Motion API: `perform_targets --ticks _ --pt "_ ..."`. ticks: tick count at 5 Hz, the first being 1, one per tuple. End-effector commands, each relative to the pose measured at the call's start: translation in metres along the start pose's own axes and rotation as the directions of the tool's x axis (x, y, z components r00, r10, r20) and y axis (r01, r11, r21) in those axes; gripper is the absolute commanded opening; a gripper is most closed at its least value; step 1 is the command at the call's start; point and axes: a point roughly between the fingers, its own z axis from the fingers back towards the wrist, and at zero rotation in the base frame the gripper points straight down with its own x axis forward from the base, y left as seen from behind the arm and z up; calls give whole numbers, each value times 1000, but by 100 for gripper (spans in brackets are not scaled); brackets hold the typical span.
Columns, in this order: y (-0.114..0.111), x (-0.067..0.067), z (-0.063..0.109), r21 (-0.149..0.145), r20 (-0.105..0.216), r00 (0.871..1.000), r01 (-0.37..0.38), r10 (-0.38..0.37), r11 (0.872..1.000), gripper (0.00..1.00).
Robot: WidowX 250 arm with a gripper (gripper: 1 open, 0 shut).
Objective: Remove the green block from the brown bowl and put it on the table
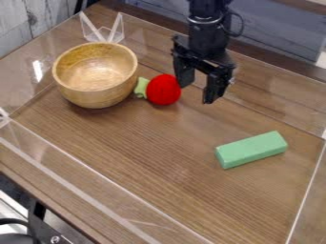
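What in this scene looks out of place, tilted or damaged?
Nothing stands out. The green block lies flat on the table, the brown bowl sits upright and empty, and the open pincer holds nothing.

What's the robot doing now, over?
Pincer open, empty, above the table. Green block flat on the table, outside the brown bowl. Bowl empty. Red toy beside the pincer, nothing blocking.

one green block (251,150), one brown bowl (95,75), one red round toy (162,90), one robot hand (200,88), all on or above a single counter (140,162) with clear walls.
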Motion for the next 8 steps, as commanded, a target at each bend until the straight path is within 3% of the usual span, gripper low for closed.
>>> perform_targets --ticks 1,2,3,4,6,8 --pt "20 -5 39 37 90 993 -75 71 997 100" --pt "52 -20 61 36 128 979 -162 156 986 100" --pt "71 -19 72 17 139 974 -183 179 983 100" --pt "63 -13 71 2 139 971 -194 192 981 100" --pt "19 -21 91 -15 142 978 -150 151 988 100" --pt "25 -20 67 -14 110 993 -35 36 999 100"
